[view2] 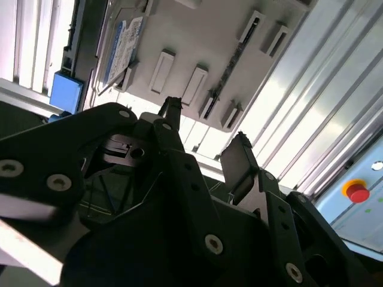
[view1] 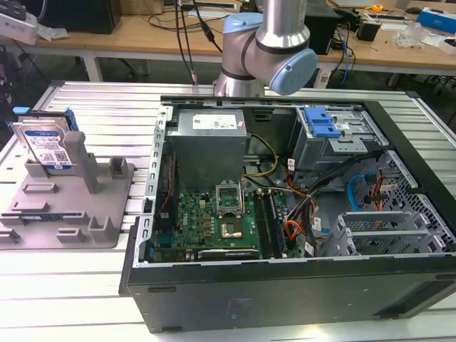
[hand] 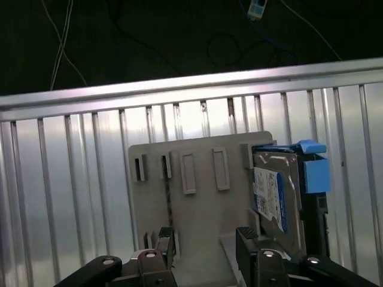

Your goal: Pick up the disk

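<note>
Ribbed metal desk (view1: 107, 107) carries a grey fixture (view1: 71, 206) on the exterior view's left, beside an open computer case (view1: 285, 214). I see the disk (view1: 44, 146) standing on edge at the fixture's far end. My tool (hand: 205, 242) is spread wide and empty, over the fixture. In the first wrist view the disk lies outside the gap, past one finger, its long axis crosswise to the line between them.
</note>
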Controlling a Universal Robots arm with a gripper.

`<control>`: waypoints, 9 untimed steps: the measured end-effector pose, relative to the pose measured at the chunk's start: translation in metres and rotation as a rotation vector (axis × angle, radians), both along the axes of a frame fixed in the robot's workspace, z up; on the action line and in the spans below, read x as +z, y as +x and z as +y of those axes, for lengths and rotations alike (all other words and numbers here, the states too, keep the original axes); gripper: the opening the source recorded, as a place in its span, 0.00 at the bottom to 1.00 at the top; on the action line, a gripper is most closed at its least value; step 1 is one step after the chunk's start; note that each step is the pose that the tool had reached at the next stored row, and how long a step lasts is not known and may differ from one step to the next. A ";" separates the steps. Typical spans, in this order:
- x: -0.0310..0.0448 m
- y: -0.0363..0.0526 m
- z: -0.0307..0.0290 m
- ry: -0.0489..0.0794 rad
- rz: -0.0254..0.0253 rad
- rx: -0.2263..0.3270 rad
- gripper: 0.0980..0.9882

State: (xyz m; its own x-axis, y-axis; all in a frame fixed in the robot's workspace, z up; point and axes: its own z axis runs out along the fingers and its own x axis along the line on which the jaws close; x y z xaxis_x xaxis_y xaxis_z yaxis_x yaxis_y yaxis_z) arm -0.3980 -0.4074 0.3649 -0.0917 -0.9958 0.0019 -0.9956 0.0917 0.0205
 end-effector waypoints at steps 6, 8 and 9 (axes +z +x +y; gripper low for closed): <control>0.0000 0.0001 0.0001 -0.005 0.0000 0.004 0.50; 0.0000 0.0001 0.0000 -0.005 0.0000 0.005 0.50; 0.0000 0.0001 0.0000 -0.005 0.0000 0.005 0.50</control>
State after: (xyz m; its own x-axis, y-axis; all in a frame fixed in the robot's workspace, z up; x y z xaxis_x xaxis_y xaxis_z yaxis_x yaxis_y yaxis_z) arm -0.3979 -0.4074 0.3649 -0.0869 -0.9962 0.0068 -0.9960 0.0870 0.0201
